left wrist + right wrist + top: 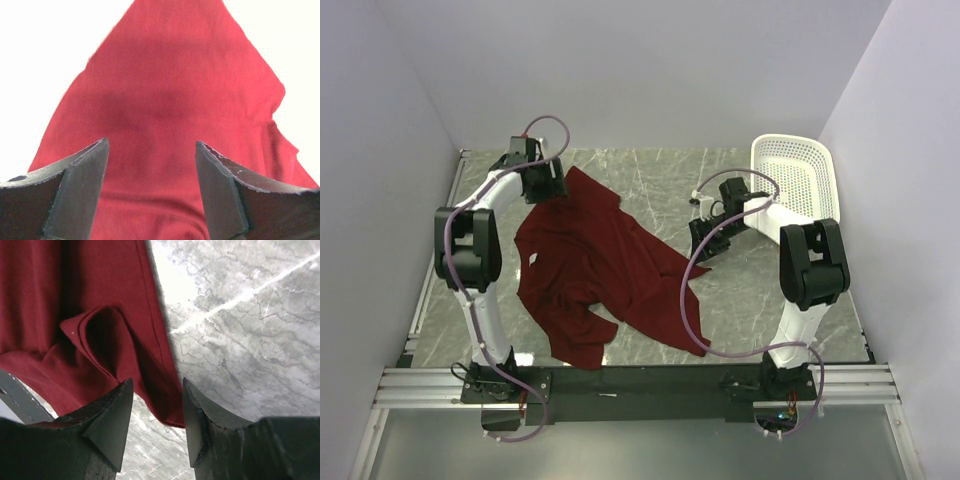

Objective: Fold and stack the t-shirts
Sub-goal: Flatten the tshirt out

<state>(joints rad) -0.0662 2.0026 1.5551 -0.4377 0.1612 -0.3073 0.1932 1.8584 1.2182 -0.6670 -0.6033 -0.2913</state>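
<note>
- Where the left wrist camera looks past its own tips, the left gripper [152, 145] stands wide, two dark fingers [80, 185] at the bottom of the frame with a broad gap between them.
- Red cloth fills that gap and rises to a peak at the top centre of the frame, against a washed-out white background; the fingers do not close on it.
- From above, the left gripper sits in the upper left of the frame, at the far corner of a dark red t-shirt [590, 270].
- In the right wrist view, the right gripper [157, 385] is narrowly parted, its two dark tips at the bottom centre.
- A corner of the shirt's hem lies in line with that narrow gap; whether the tips touch the cloth cannot be told.
- Up and left of those tips the fabric makes a rolled fold, and more red cloth covers the upper left of the frame.
- Grey marbled table [240, 330] fills the right side of that view.
- From above, the right gripper is right of centre, just by the shirt's pointed right corner.
- The t-shirt is spread loosely and rumpled across the left and centre of the table, unfolded, one sleeve trailing toward the bottom edge.
- A white mesh basket [795, 175] stands tilted in the upper right, apart from the shirt.
</note>
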